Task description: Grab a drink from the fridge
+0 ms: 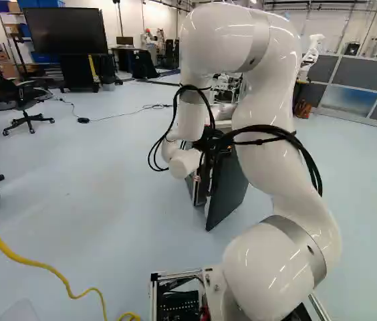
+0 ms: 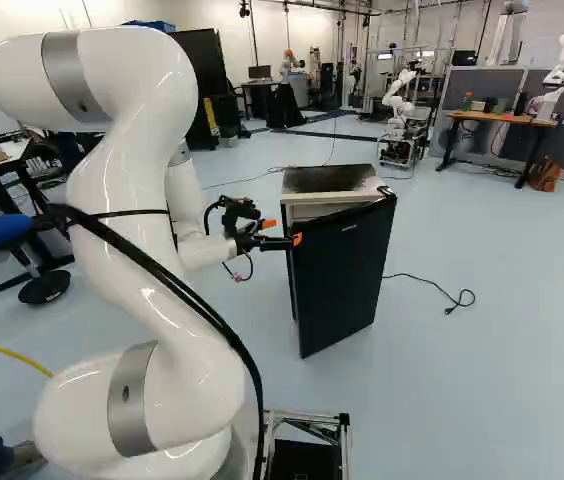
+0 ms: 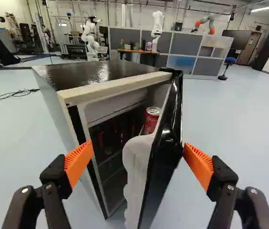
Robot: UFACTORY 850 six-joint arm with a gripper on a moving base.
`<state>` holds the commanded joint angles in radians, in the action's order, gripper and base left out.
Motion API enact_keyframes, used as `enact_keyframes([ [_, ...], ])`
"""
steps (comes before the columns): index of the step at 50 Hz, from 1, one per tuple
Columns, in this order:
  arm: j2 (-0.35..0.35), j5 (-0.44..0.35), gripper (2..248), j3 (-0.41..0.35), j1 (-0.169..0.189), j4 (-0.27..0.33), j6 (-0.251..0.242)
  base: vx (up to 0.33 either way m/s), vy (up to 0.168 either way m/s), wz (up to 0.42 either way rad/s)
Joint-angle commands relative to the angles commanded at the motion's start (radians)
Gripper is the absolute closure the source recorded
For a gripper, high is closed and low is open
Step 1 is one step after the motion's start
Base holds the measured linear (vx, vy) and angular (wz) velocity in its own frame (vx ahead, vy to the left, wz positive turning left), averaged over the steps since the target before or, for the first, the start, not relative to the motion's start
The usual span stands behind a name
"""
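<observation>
On the left of the right base view a yellow cable (image 2: 7, 350) trails across the floor, then the white arm (image 2: 122, 200) reaches to the fridge (image 2: 327, 180). Its claw (image 2: 280, 232) is spread wide — the partly open door (image 2: 340, 280) between its fingers — and the drink, a red can (image 3: 151, 120), sits high inside, near the door's inner side. To the right, a black cord (image 2: 432, 288) lies on the floor, with a table (image 2: 502, 118) at the far right.

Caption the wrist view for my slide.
Open end effector at a fridge, its black door ajar, a red can showing through the gap.
</observation>
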<state>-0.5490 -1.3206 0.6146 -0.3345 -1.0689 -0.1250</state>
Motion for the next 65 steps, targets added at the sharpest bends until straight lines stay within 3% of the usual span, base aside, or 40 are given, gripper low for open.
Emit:
enact_keyframes([
  [25,0.075,-0.003,3,-0.123,0.008,0.000,0.000,0.000,0.000,0.000],
  [65,0.056,-0.056,3,-0.092,0.017,-0.024,0.000,0.000,0.000,0.000],
])
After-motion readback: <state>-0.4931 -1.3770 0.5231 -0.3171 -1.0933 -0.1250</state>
